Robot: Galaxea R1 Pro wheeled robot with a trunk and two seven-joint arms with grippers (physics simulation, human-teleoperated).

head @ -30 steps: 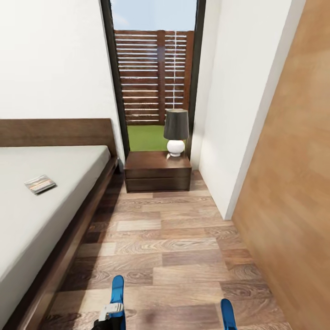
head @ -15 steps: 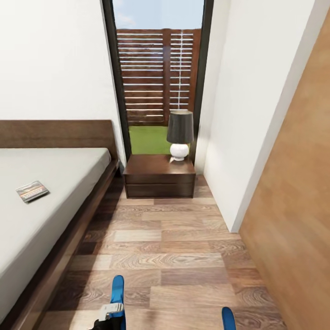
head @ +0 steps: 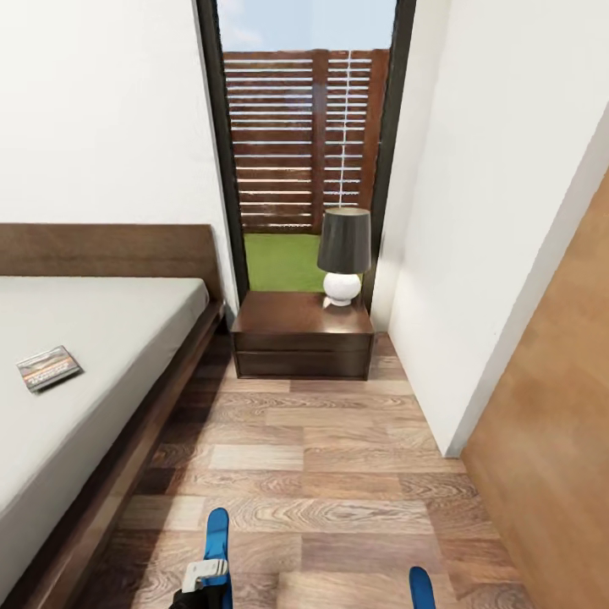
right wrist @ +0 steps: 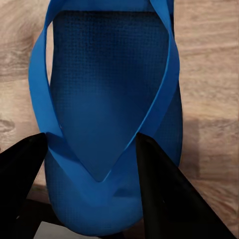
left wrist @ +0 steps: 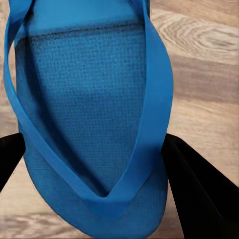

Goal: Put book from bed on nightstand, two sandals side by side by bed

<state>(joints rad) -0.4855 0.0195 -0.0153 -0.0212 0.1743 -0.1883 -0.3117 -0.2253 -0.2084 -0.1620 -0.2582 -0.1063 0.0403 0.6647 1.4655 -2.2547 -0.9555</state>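
Since a second ago the whole head view has slid: the book now sits further toward 9 o'clock and lower, and the nightstand lower and a little rightward. Camera travel is read from this, not movement of the things, so the base is judged to be rolling along the aisle toward the window.

Each sandal is seen carried: the left sandal lies between the dark fingers of the left gripper, and the right sandal between those of the right gripper. Both pairs of jaws are pinching the soles from the sides. In the head view the blue toe ends are seen at 6 o'clock, one and the other, above the floor.

The book is left flat on the bed, at 9 o'clock, well apart from the nightstand, at about 12 o'clock, where a lamp stands toward its right side.

Neither part of the task is judged done: the sandals are not yet set down beside the bed, and the book is untouched.
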